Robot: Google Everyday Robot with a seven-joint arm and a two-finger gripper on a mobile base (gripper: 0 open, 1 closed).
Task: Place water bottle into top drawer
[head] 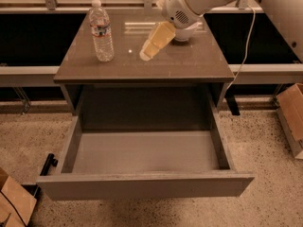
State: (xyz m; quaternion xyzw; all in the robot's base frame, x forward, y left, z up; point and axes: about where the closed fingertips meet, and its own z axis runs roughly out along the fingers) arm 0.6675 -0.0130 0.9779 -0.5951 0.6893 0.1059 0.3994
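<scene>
The water bottle (102, 31) stands upright on the left part of the cabinet top (142, 65). It is clear and ribbed, with a white cap and a thin red-and-blue label band. My gripper (150, 47), with pale yellow fingers, hangs over the middle of the cabinet top, to the right of the bottle and apart from it. It holds nothing. The top drawer (142, 183) is pulled fully out below, wide and shallow, and its inside is empty.
A white bowl (185, 32) sits on the cabinet top at the back right, partly hidden behind my arm. Cardboard boxes stand on the floor at the right (291, 117) and at the lower left (14, 202). A white cable (244, 51) hangs at the right.
</scene>
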